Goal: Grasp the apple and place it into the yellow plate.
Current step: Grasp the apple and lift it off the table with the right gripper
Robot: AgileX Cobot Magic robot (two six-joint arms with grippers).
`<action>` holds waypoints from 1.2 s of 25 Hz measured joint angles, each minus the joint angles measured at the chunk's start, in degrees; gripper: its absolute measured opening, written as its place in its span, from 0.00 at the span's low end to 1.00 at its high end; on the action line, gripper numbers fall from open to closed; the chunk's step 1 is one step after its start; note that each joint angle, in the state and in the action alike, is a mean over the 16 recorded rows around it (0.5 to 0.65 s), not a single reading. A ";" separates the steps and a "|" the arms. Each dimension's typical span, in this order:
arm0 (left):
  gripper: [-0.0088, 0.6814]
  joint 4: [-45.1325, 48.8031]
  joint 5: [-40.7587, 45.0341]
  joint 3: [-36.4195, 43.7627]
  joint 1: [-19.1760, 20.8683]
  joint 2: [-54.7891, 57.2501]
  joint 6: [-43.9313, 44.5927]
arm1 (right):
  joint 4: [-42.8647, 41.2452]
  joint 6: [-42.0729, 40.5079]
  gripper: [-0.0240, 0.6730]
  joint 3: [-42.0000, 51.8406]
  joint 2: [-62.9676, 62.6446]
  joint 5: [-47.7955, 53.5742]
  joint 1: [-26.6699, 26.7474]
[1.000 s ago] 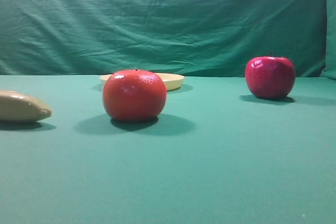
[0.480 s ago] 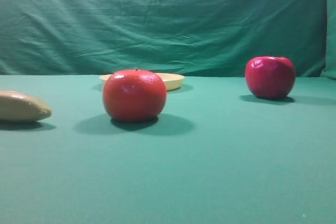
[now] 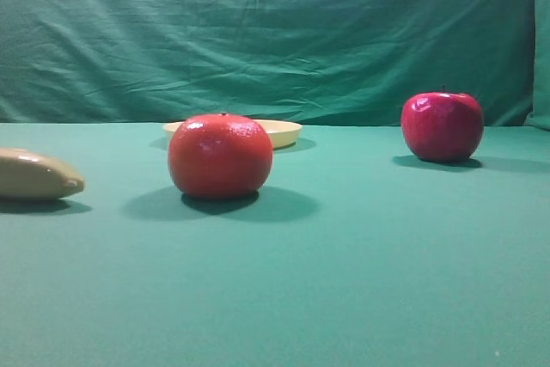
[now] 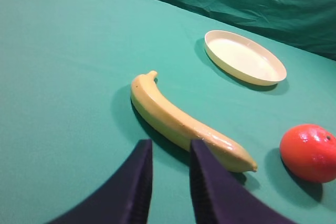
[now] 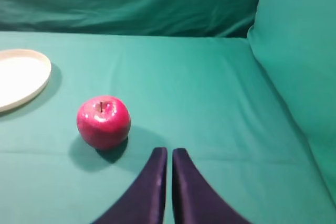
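1. The apple (image 3: 442, 126) is seen upright on the green-covered bench (image 3: 361, 281), at the right of the exterior high view, with its short stem pointing up.
2. The yellow plate (image 3: 279, 131) is set well apart from the apple, farther back and to the left; nothing lies in it in the wrist views.
3. An orange-red round fruit (image 3: 220, 155) is placed in front of the plate, partly covering its rim in the exterior view.
4. A banana (image 4: 184, 123) is laid on the bench at the left, near the orange-red fruit but not touching it.
5. The right gripper (image 5: 169, 153) is held above the bench just right of the apple, not touching it; its fingers (image 5: 156, 182) are pressed nearly together and grip nothing.
6. The left gripper (image 4: 170, 148) is held just in front of the banana; its fingers (image 4: 137, 182) are parted by a narrow gap, with nothing between them.
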 joint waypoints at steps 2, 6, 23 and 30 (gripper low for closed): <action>0.24 0.00 0.00 0.00 0.00 0.00 0.00 | -0.06 -0.95 0.03 -3.21 5.15 1.63 0.25; 0.24 0.00 0.00 0.00 0.00 0.00 0.00 | -0.13 -2.37 0.05 -9.13 14.48 3.86 1.59; 0.24 0.00 0.00 0.00 0.00 0.00 0.00 | 0.10 -6.08 0.87 -28.09 43.19 5.36 9.20; 0.24 0.00 0.00 0.00 0.00 0.00 0.00 | 1.15 -6.13 0.96 -34.19 52.44 5.90 9.73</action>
